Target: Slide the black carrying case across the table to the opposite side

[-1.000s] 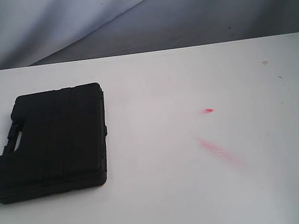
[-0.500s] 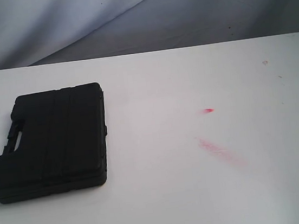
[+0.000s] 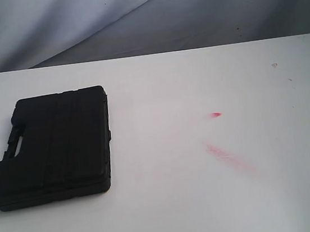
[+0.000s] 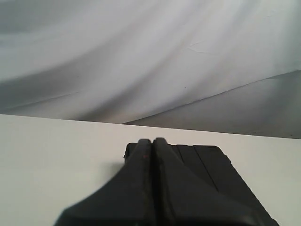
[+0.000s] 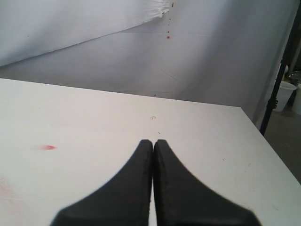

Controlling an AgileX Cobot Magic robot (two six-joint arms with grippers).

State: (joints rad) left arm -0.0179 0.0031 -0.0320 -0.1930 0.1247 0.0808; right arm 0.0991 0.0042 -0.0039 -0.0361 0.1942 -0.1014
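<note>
Case (image 3: 54,146) lies flat on the worktop (image 3: 212,211), directly ahead of the left pincer (image 4: 152,141) and well away from its tips. Both pincers are clenched on nothing. The right pincer (image 5: 153,142) hangs over worktop well apart from the case, a red smear (image 5: 47,147) ahead of it.

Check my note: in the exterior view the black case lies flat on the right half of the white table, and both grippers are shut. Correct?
One error: the exterior view shows the black case lying flat on the left half of the white table. The left gripper and right gripper are indeed shut.
</note>
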